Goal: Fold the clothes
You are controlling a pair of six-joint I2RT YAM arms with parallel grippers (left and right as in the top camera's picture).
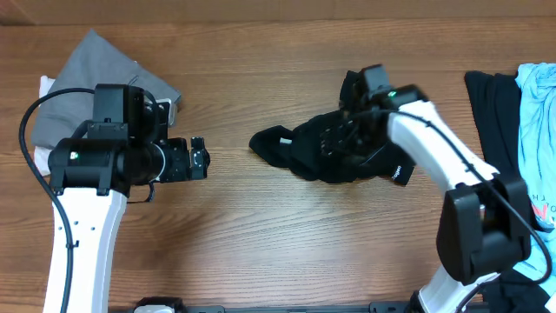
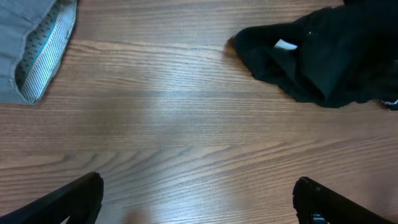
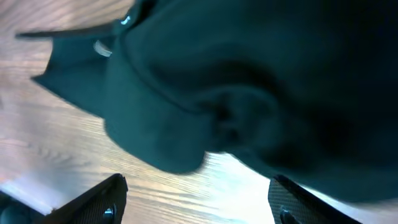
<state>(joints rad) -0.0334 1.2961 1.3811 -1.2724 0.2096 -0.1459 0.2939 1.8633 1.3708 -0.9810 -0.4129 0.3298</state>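
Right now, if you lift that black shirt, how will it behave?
Likely floppy: the shirt lies crumpled in soft folds. Probably light, since the cloth looks thin, so it should sag from one grip. It may drag across the smooth table.

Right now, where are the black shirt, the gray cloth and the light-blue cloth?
black shirt [image 1: 304, 155], overhead view, uncovered left part
gray cloth [image 1: 100, 61], overhead view, its middle
light-blue cloth [image 1: 539, 122], overhead view, its middle
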